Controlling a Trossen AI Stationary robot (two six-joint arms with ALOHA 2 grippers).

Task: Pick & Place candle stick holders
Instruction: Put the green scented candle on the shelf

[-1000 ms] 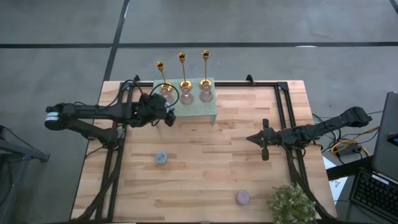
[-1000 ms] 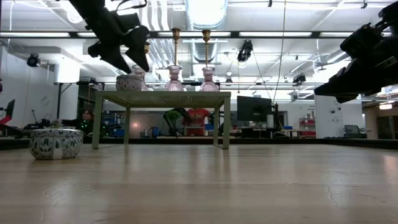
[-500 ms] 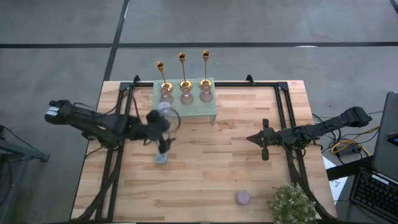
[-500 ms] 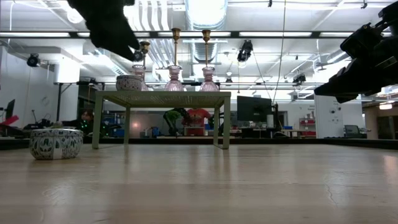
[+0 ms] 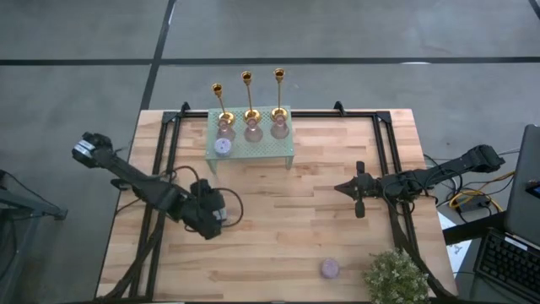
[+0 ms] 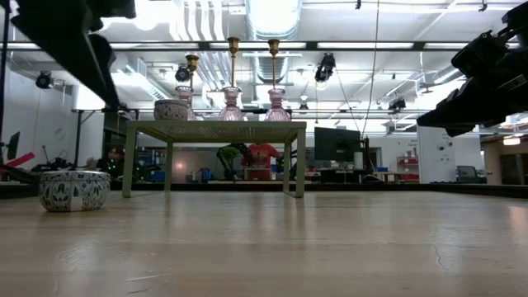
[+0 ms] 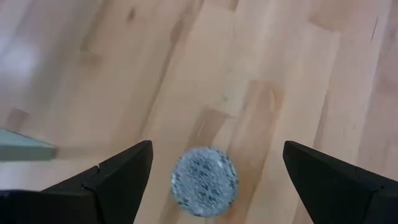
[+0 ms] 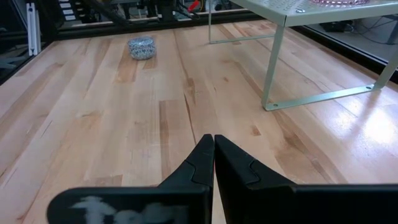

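On the pale green rack [image 5: 268, 145] stand three gold candlesticks [image 5: 246, 80], each in a pinkish glass holder [image 6: 232, 103], and a round pastel holder [image 5: 223, 147] sits at the rack's near left. A blue patterned holder [image 7: 205, 182] rests on the table, also in the low view [image 6: 74, 190]. My left gripper [image 7: 217, 152] is open above it, one finger on either side, not touching. In the high view this gripper [image 5: 213, 218] covers the holder. A purple holder [image 5: 330, 268] sits near the front edge. My right gripper [image 5: 359, 201] is shut and empty at mid right.
A bushy potted plant [image 5: 395, 279] stands at the near right corner. The rack stands on thin legs [image 8: 273, 68] at the table's far middle. Bare wood lies between the two arms.
My left gripper has drawn back from the rack, where the pastel holder stays at the near left. It has gone toward the table's near edge and now hangs over the blue holder on the table.
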